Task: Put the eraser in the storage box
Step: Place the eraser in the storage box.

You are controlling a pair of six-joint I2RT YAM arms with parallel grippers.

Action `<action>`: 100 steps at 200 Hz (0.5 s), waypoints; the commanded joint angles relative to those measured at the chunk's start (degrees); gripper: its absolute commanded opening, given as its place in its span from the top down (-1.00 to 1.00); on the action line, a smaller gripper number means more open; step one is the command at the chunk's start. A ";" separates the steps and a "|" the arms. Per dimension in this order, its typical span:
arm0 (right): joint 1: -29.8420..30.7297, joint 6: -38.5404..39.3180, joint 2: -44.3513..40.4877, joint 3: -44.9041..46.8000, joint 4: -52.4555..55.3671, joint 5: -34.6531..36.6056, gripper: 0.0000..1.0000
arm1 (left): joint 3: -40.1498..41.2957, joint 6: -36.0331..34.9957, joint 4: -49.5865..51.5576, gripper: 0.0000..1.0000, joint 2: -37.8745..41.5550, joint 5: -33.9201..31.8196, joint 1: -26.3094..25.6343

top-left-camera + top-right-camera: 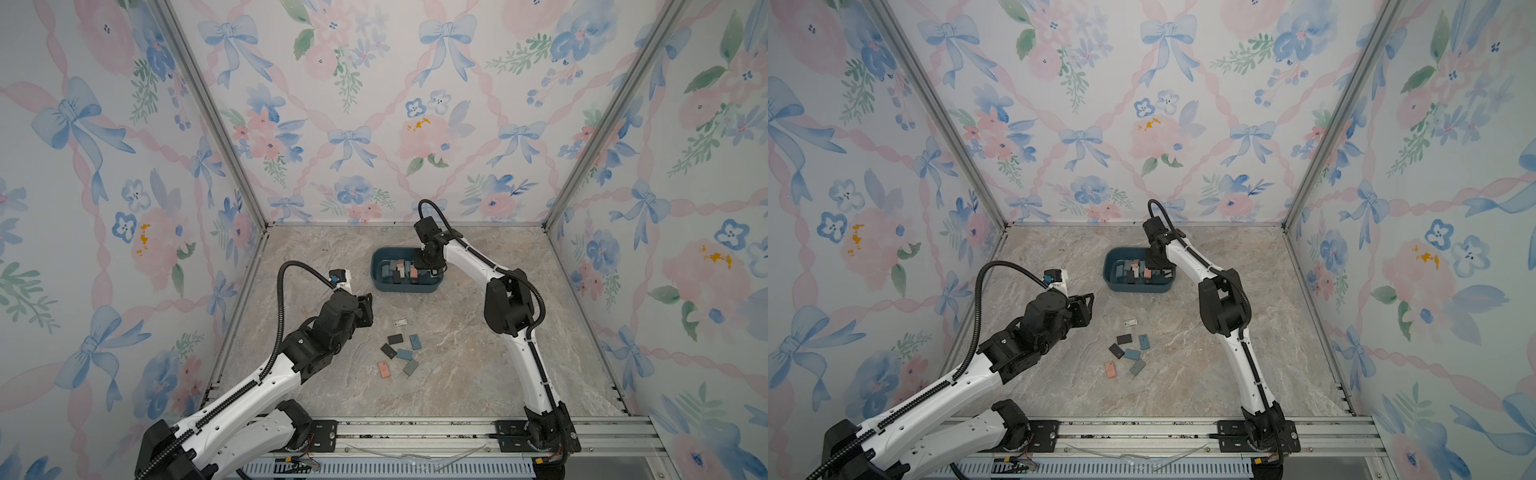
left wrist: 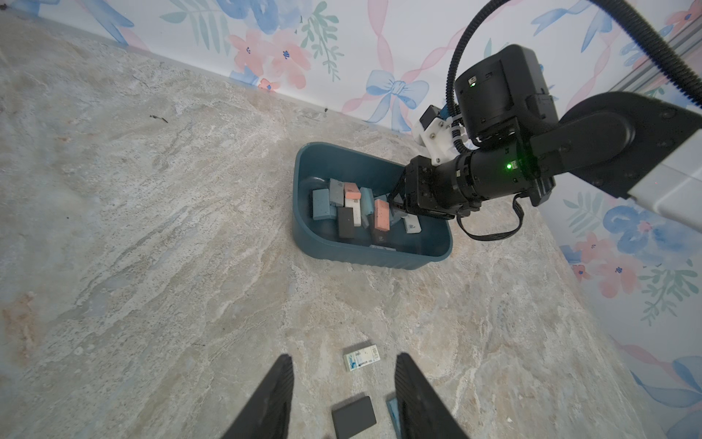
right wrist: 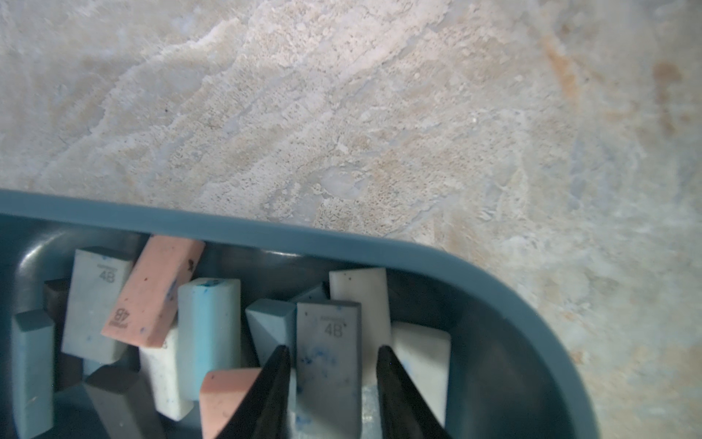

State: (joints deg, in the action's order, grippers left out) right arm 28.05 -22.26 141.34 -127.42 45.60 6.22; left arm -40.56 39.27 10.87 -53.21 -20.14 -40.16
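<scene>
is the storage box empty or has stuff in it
Partly filled: the storage box holds a jumble of pink, blue, grey and white erasers.

light: bright, even, diffuse | shadows: faint | top views: edges straight | right wrist: soft focus

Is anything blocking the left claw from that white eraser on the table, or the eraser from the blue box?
Nothing visible blocks the left gripper from the white eraser, and bare table leads to the storage box. The right gripper, though, hangs inside the box.
</scene>
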 commanded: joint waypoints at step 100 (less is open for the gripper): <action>0.16 -0.66 -14.49 11.74 -4.94 0.24 0.09 | 0.88 1.25 0.84 0.07 0.78 1.39 0.23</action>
State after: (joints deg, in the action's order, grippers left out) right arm 28.12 -22.28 133.32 -118.78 43.44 6.24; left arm -40.53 39.57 10.90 -53.21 -19.64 -40.16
